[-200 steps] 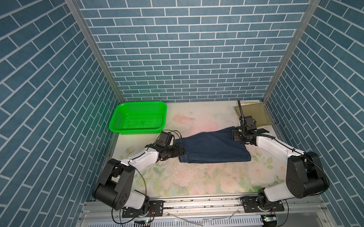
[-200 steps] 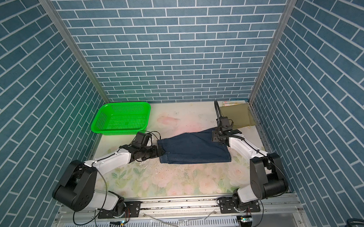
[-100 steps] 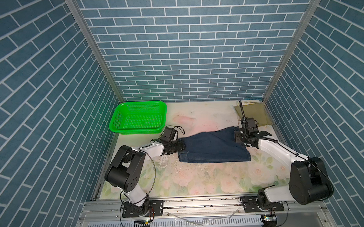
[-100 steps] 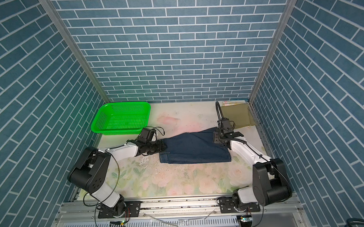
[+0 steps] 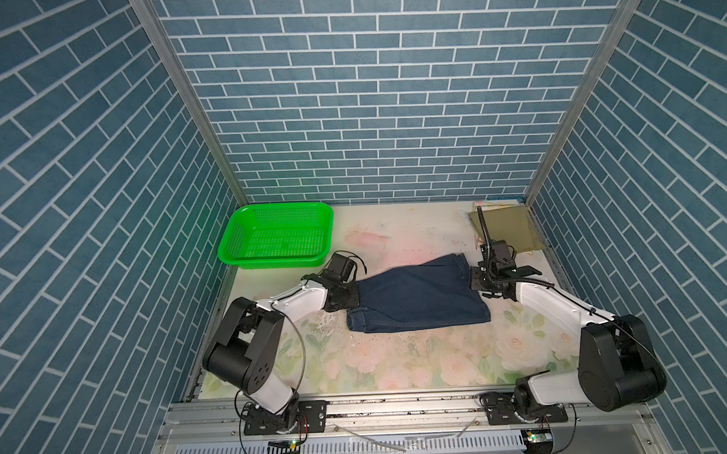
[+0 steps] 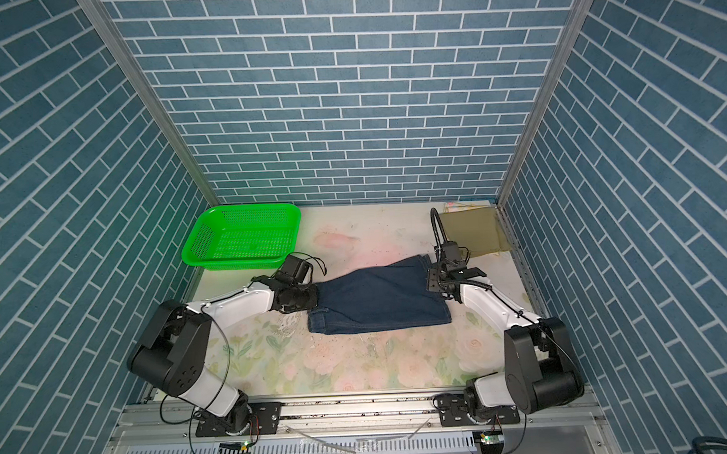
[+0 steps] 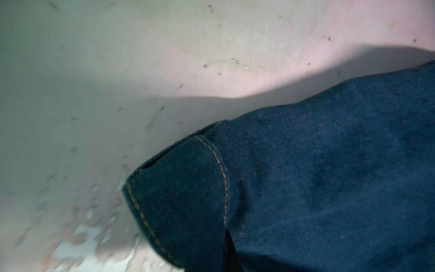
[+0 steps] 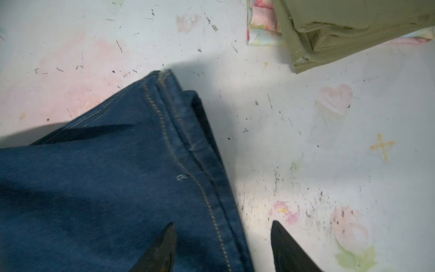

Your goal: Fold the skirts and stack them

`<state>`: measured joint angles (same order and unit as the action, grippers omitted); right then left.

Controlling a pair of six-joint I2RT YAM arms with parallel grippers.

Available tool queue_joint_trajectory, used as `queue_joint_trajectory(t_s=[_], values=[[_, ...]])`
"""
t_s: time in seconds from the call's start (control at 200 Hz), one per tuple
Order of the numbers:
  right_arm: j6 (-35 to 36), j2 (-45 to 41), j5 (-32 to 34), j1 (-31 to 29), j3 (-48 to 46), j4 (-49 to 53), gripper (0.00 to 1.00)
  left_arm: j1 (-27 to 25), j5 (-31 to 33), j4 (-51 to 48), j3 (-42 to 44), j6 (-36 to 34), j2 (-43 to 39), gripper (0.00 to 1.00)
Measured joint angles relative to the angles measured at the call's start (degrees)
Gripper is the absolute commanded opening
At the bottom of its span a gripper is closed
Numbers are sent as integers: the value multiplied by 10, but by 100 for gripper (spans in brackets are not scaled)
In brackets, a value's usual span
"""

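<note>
arms: both rocking white shells with chunky black joints
cables: thin black ones looping off each arm
base plates: black, showing screws

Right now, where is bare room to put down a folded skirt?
Widest: the table strip between denim skirt and front rail. Also the back middle, between green basket and olive skirt. Crowded: the middle band, left gripper and right gripper at the denim's ends.

We see bare table before the denim skirt; the basket blocks the far left, the khaki skirt far right.
</note>
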<state>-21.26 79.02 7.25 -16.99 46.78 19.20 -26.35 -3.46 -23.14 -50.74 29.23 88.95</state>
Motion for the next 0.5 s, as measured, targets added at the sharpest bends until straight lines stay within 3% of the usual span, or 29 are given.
queue_joint_trajectory(t_s=[0.285, 0.5], values=[[-39, -3, -71, -1, -33, -28, 61, -7, 93, -150, -130, -46, -38, 0], [-90, 2, -143, -18, -88, -106, 58, -76, 179, -241, -274, -68, 10, 0]])
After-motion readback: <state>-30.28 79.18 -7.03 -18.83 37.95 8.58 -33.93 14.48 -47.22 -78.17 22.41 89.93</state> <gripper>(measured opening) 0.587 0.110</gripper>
